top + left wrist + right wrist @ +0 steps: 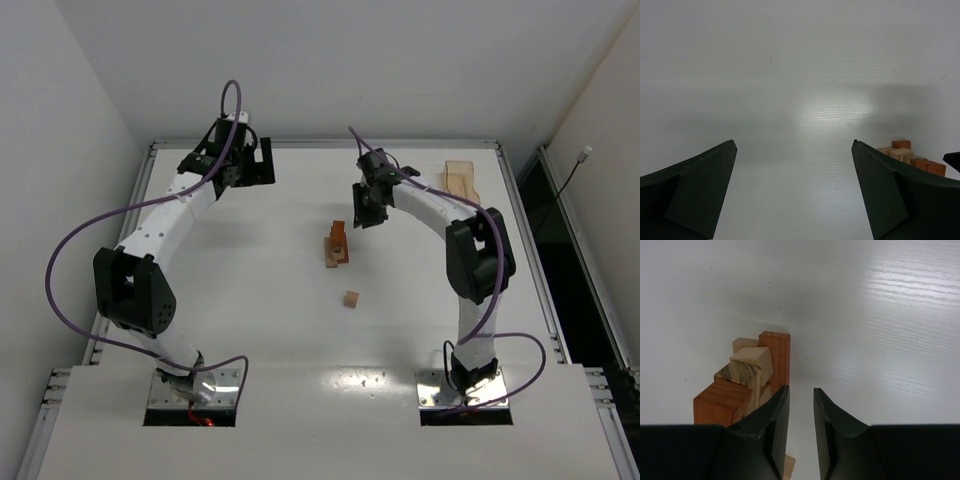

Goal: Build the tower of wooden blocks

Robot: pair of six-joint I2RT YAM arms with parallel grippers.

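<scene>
Right claw [801, 400] is narrowed to a slit and I see nothing gripped. One finger sits just beside the tower [752, 380]; I cannot tell whether it touches. The tower stands mid-tabletop [250, 330]. Left claw [794, 144] is spread wide and empty, well left of the tower. A loose cube [351, 298] lies near the tower's near side.

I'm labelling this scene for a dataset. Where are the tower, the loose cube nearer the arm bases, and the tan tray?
tower [337, 244]: top external view, middle of the stack.
loose cube [351, 298]: top external view, its top face.
tray [460, 166]: top external view, its far wall.
</scene>
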